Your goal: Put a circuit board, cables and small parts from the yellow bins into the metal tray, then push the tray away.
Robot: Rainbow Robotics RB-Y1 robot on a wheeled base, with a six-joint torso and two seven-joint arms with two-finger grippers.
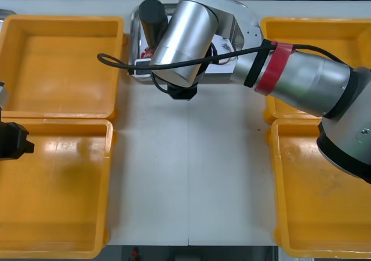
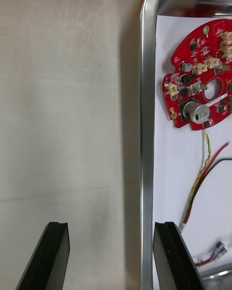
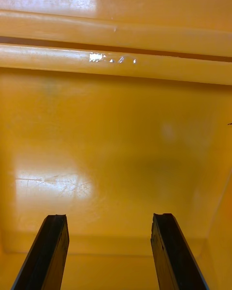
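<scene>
Landmark: metal tray (image 1: 134,37), white inside, at the far middle of the table (image 1: 185,168).
Yellow bins (image 1: 58,64): two to the tray's left and two to its right. On each side one is level with the tray and one is nearer than it.
Right arm (image 1: 185,35): reaches in from the tray's right and lies across above it, hiding much of its inside in the front view.
Right end effector (image 2: 111,258): at the tray's near rim, fingers (image 2: 48,256) wide apart and holding nothing. One finger is over bare table just outside the rim, the other just inside it over the white lining. The shiny rim runs between them, close to the inner finger. The outer finger does not touch the tray; whether the inner finger touches it cannot be told.
Circuit board (image 2: 198,77): round and red, lying flat on the tray's white inside near the rim, well ahead of the fingers.
Green and yellow cable (image 2: 197,186): twisted, in the tray, running from the board's edge back toward the inner finger.
Thin red and black wires (image 2: 220,157): cross the lining beside that cable.
Left end effector (image 1: 17,142): well to the tray's left, over the nearer left bin. Its fingers are wide apart with nothing between them, and the bin's floor lies below.
</scene>
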